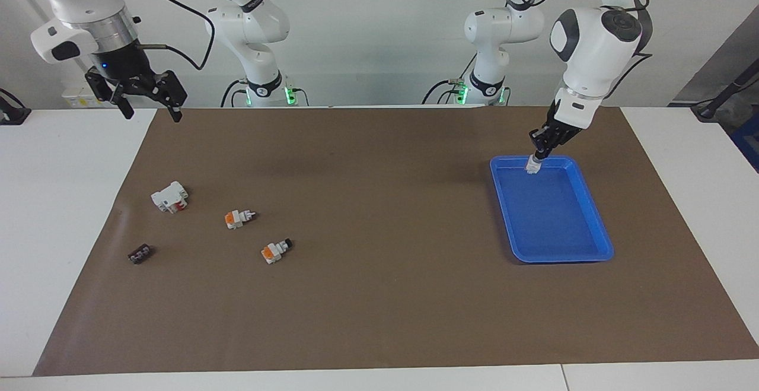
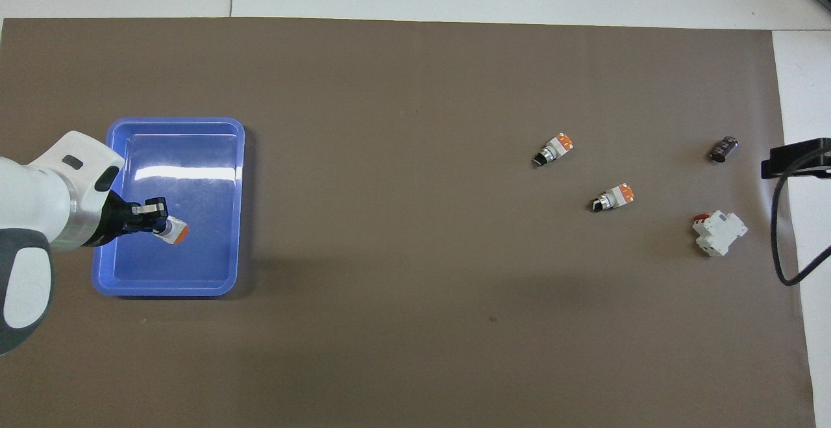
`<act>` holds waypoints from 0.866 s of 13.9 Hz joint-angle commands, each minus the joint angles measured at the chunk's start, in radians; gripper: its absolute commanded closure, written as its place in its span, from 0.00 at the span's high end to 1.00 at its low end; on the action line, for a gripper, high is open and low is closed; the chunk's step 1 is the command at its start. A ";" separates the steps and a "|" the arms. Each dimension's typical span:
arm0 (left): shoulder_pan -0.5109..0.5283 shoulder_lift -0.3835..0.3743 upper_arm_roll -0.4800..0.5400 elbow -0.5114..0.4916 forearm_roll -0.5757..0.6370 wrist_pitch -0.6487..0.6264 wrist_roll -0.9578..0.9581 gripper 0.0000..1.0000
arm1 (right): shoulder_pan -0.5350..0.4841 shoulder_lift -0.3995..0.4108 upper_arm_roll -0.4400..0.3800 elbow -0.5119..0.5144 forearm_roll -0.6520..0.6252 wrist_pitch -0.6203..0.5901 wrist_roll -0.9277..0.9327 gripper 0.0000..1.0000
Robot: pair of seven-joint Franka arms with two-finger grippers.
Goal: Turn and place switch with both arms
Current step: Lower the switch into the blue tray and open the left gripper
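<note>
The blue tray (image 1: 596,216) sits on the brown mat (image 1: 379,296) toward the left arm's end of the bench; nothing lies loose on its floor. The left tool (image 1: 535,160) hangs over about the middle of the tray, closed on a switch (image 1: 532,167) by its knob end — the body points down toward the tray floor, and whether it touches I cannot tell. The right tool (image 1: 148,103) is raised above the bench edge at the right arm's end, fingers spread wide and holding nothing. Two more switches (image 1: 239,218) (image 1: 276,250) lie on the mat toward that end, with a white block (image 1: 169,196) and a small black piece (image 1: 139,254) nearby. The overhead view shows the held switch's orange block (image 2: 180,234) over the tray — the facing view shows only its white body. Of the right tool, the overhead view shows just a dark tip (image 2: 795,158) at the frame's edge.
</note>
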 commanded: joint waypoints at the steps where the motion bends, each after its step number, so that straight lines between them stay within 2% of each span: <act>1: 0.023 -0.015 -0.009 -0.086 0.021 0.072 0.141 0.00 | 0.003 -0.021 0.001 -0.021 0.001 -0.052 0.021 1.00; 3: 0.044 0.002 -0.009 -0.129 0.021 0.130 0.211 0.00 | 0.005 -0.033 0.009 -0.031 0.001 -0.074 0.020 1.00; 8: 0.071 0.089 -0.009 -0.148 0.021 0.239 0.357 0.00 | 0.005 -0.008 0.014 0.001 -0.001 -0.061 0.028 1.00; 12: 0.087 0.089 -0.009 -0.175 0.021 0.253 0.450 0.00 | 0.005 -0.015 0.015 -0.013 0.005 -0.064 0.026 1.00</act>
